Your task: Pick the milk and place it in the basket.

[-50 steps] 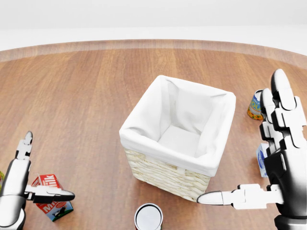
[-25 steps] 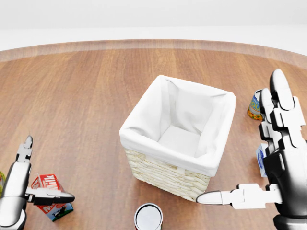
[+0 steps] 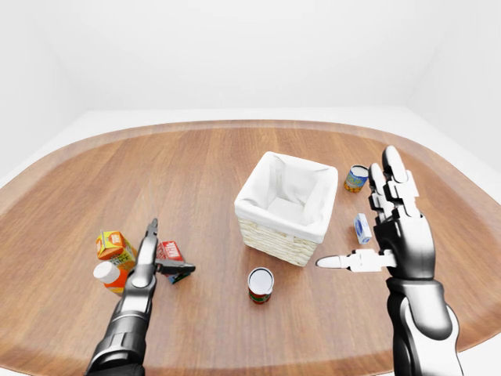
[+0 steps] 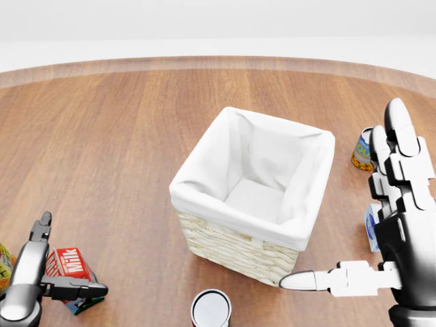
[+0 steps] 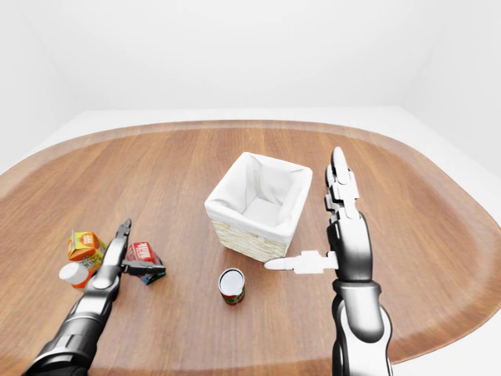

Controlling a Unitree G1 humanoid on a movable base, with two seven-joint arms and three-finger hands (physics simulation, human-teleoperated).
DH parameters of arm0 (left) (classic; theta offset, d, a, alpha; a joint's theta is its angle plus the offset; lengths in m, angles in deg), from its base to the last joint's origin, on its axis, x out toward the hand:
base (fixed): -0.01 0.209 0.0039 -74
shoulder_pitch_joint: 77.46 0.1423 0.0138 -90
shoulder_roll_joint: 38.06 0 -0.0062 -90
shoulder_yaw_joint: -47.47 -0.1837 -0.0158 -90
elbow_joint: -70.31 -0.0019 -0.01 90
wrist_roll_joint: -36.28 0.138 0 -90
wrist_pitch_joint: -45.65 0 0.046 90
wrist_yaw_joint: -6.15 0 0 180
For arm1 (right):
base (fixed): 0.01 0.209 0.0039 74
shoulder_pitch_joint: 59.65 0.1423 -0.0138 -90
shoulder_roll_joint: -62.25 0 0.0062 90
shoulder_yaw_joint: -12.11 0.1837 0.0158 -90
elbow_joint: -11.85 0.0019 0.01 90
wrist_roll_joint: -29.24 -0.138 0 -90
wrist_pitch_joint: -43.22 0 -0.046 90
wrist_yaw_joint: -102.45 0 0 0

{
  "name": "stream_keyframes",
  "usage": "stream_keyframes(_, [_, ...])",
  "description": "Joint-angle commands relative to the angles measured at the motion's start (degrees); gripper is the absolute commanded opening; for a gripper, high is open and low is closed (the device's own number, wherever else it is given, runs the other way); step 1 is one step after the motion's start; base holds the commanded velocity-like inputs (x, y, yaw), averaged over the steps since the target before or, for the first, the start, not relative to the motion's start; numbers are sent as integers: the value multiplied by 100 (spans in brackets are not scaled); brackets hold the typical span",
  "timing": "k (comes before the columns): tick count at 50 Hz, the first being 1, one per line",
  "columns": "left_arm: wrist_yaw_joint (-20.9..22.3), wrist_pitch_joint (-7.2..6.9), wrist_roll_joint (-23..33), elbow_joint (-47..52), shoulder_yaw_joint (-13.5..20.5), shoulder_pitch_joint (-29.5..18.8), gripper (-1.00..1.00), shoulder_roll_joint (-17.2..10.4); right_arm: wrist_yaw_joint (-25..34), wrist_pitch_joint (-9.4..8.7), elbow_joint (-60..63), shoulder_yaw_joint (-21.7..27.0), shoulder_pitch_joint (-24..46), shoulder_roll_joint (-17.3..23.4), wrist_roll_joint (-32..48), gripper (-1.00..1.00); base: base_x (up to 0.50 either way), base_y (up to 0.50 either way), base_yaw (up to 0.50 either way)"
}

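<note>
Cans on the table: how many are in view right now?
2. One can stands below the basket in the left-eye view, near the bottom edge of the table. The other can sits to the basket's upper right. The right hand could hide more.

The basket stands near the middle of the table with its mouth open upward and nothing over it. Between it and the milk carton lies bare wood, a free lane. The left hand crowds the milk, with one of its fingers across the carton's near face; an orange carton and a white-capped bottle stand just beside, toward the table's left edge. A tin can stands toward the table's near edge, beside the basket's near corner. The right hand, spread wide, hangs off the basket's right side, with a small blue-and-white carton and a yellow can there.
</note>
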Motion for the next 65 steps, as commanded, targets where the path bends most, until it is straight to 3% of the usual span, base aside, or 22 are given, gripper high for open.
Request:
stream_keyframes(1, [-28, 0, -103, -842, -121, -271, 100, -51, -8, -12, 9, 12, 7, 1, -7, 100, 0, 0, 0])
stream_keyframes(6, [-58, 0, -58, -1037, -170, -330, 100, -59, -16, -14, 4, 23, 15, 0, -15, 100, 0, 0, 0])
stream_keyframes(11, [284, 0, -270, -1126, -152, -353, 100, -37, -27, 2, -15, 34, 17, 1, -23, 100, 0, 0, 0])
stream_keyframes(12, [390, 0, -367, -1094, -130, -346, -28, -21, -28, -2, -16, 35, 19, 2, -25, 100, 0, 0, 0])
stream_keyframes(13, [412, 0, -431, -1097, -109, -358, -100, -16, -29, -7, -11, 35, 20, 2, -23, 100, 0, 0, 0])
stream_keyframes(30, [836, 0, -668, -712, -93, -167, -100, 30, -34, -6, -19, 37, 18, 0, -24, 100, 0, 0, 0])
stream_keyframes(53, [768, 0, -693, 375, 100, -626, -100, -213, -32, -28, -28, 8, 24, 5, -8, 100, 0, 0, 0])
stream_keyframes(57, [832, 0, -731, 888, 152, -556, -100, -217, -28, -62, -5, 30, 43, 10, -34, 100, 0, 0, 0])
stream_keyframes(65, [834, 0, -677, 929, 155, -537, -100, -198, -37, -85, 11, 40, 66, 14, -28, 100, 0, 0, 0])
